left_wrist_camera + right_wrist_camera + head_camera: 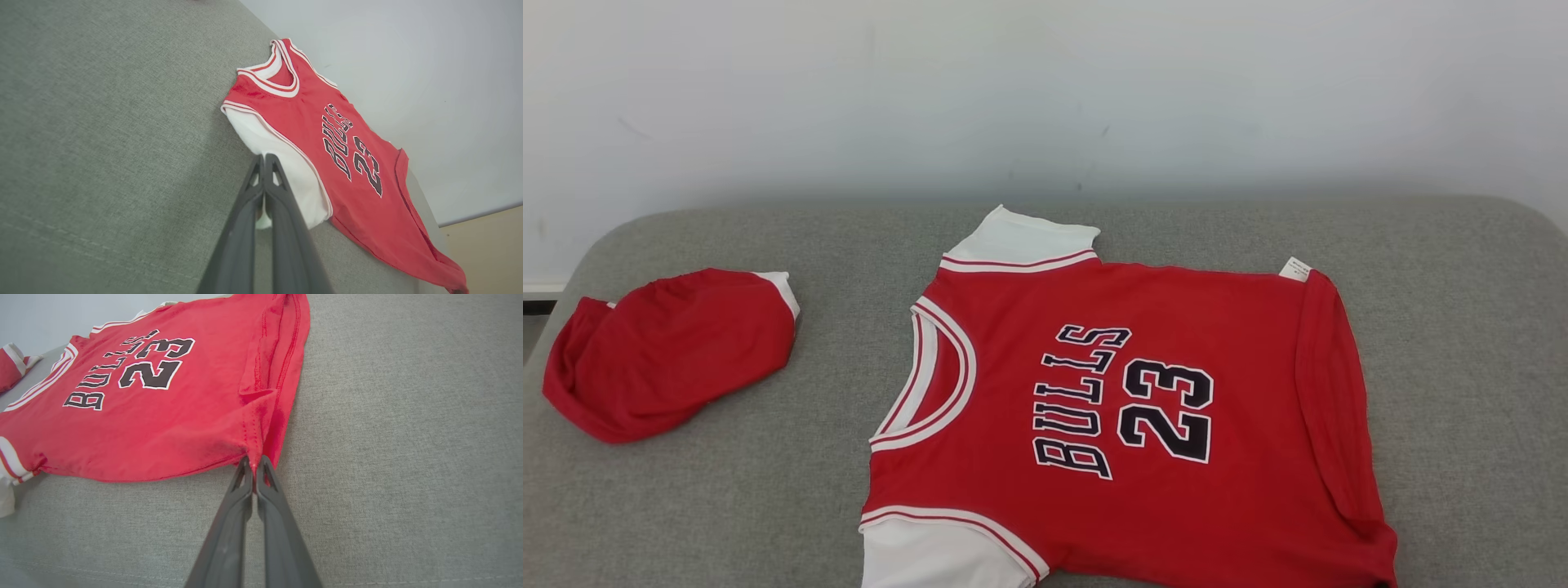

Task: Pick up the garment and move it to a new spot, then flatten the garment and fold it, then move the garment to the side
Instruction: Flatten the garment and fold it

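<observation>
The right gripper [254,459] has its fingers pinched on the hem corner of the jersey [163,416]. The left gripper [263,157] is closed over the white sleeve [304,188] (whether it grips is unclear). The jersey lies spread on the grey cushion [1462,367], apart from a bunched red garment [670,355].

Your right claw [254,461] meets the jersey [163,416] at its near hem corner; the jersey spreads ahead and left of it on the cushion [408,437]. A second garment [10,369] lies farther left, apart. Your left claw [263,157] lies over the sleeve [304,183], body to its right.
</observation>
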